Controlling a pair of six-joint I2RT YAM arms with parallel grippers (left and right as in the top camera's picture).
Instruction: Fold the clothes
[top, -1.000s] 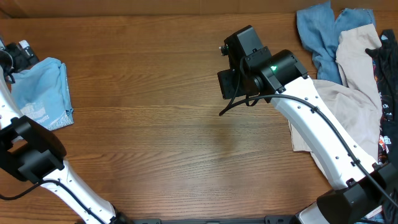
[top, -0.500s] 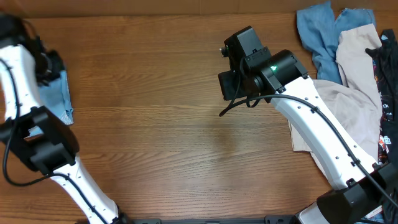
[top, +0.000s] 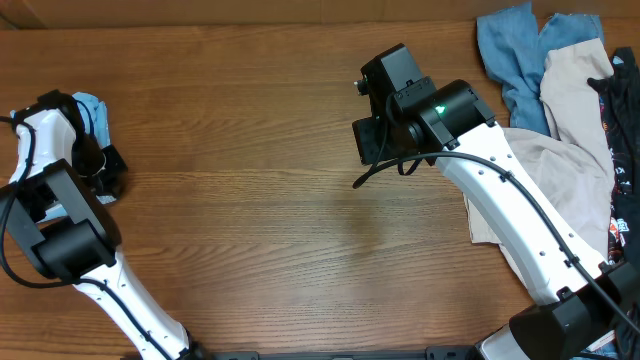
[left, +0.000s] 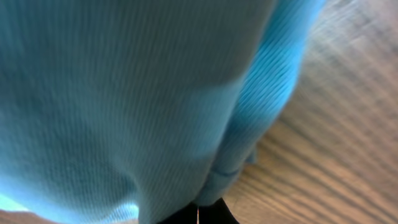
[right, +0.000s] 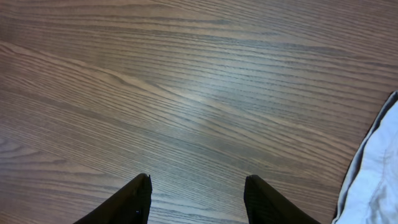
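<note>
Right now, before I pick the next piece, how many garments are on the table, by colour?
sky-blue T-shirt: 1, mostly hidden
dusty blue garment: 1
beige garment: 1
black garment: 1
Total: 4, as far as the overlap on the right lets me tell.

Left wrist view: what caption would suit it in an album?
Close-up: sky-blue T-shirt bunched in the shut left fingers, with the wooden table beside it.
</note>
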